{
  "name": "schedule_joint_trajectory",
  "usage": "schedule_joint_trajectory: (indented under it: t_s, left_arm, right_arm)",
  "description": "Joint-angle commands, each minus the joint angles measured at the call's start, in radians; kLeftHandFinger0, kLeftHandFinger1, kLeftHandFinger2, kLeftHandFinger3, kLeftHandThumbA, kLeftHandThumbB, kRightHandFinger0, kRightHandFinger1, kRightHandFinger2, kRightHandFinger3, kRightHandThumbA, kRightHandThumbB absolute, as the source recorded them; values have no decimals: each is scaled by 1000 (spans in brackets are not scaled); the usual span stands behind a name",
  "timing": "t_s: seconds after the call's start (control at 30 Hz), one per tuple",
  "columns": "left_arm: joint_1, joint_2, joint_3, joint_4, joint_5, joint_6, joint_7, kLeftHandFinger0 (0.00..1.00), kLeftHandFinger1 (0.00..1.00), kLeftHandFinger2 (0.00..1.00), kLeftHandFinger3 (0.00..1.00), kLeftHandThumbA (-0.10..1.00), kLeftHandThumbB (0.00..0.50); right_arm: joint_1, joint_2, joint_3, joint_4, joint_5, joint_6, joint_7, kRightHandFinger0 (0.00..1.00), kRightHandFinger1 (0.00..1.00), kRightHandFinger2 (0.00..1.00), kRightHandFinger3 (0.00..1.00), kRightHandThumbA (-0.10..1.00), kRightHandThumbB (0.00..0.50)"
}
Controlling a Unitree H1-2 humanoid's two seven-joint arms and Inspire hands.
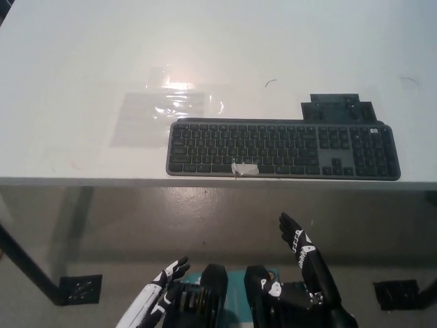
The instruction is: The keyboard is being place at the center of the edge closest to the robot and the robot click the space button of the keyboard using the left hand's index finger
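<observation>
Keyboard set, left robot hand low and clear of the keys

Seen from the head view, the left robot hand (156, 294) sits at about seven o'clock, below the near edge of the worktop (68, 68) and over the floor (123, 219). It touches nothing. Only part of it shows, but its fingers are plainly extended. From there, any press would need it to rise and reach forward towards twelve o'clock.

On the worktop, at roughly eleven o'clock from centre, lies a clear film (167, 108) that catches the light. It sits just beside the keyboard's far left corner, but whether the two touch is not clear.

The keyboard (283, 149) lies flat along the near edge, its long side parallel to it and its bulk a little towards three o'clock of centre. That probably keeps the bottom row within easy reach. The space bar (263, 169) runs along that near row, and a small white strip (244, 168) is stuck on it, likely as a target marker.

The right robot hand (299, 244) hovers at about five o'clock, below the worktop edge and well short of the keys. Its fingers are extended and it holds nothing, so it appears parked out of the way.

Beyond the keyboard's right half, at its one o'clock, a dark block (336, 106) sits against the far edge.
</observation>
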Motion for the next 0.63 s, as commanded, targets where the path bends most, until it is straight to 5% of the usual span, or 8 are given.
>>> schedule_joint_trajectory:
  t_s: [0.0,0.23,0.6]
  left_arm:
    - [-16,0,15,2,-9,-59,-18,1000,1000,1000,1000,1000,463]
    - [-18,-5,30,1,-11,-43,-15,1000,1000,1000,1000,1000,496]
    - [-17,-7,44,-16,2,-20,-26,1000,1000,1000,1000,1000,478]
  right_arm:
    - [-25,6,9,-7,8,-49,15,1000,1000,1000,1000,1000,402]
    - [-24,1,15,-14,-30,-49,-5,1000,1000,1000,1000,1000,367]
    - [-26,1,15,-15,-25,-49,0,1000,1000,1000,1000,1000,364]
